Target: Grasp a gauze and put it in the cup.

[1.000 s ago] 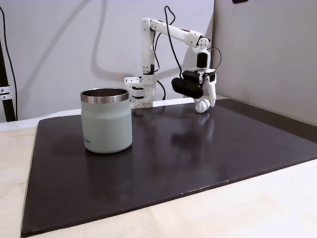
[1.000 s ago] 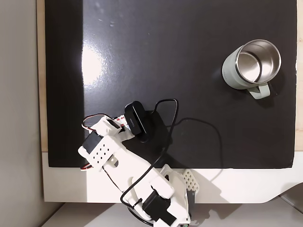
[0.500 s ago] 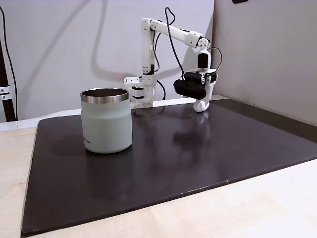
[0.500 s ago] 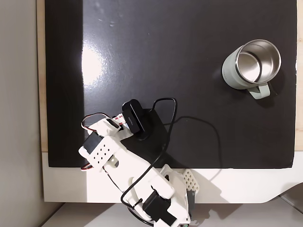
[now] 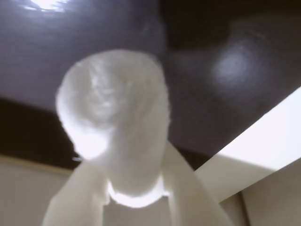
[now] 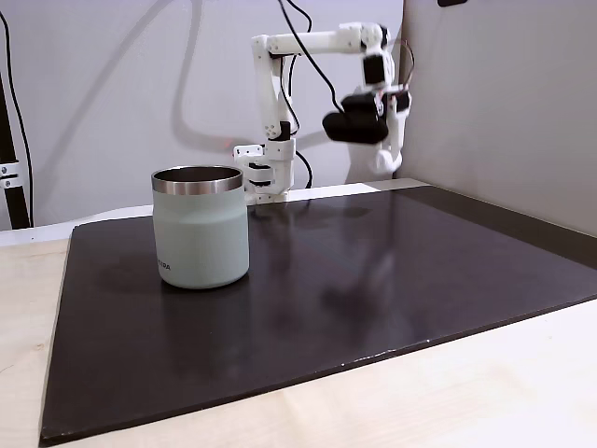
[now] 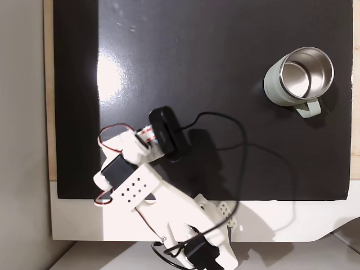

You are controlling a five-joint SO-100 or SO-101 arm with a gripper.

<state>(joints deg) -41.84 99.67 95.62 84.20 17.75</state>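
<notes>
Hand (image 6: 384, 161) clamped on gauze (image 5: 115, 117), raised clear above dark mat (image 6: 373, 271), well apart from cup (image 6: 201, 227). Step in hand: carry. Swing toward cup at 2 o'clock in overhead fixed view (image 7: 298, 76), keep height above steel rim, centre before release. Cup interior looks empty.

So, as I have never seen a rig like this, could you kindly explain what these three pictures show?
It is a small white robot arm bolted at the edge of a dark mat. One fixed view looks across the table, another looks straight down, and the wrist view rides on the arm. On the mat stands a pale green cup with a steel rim. The gripper is raised above the mat and, in the wrist view, is closed on a white gauze roll.
</notes>
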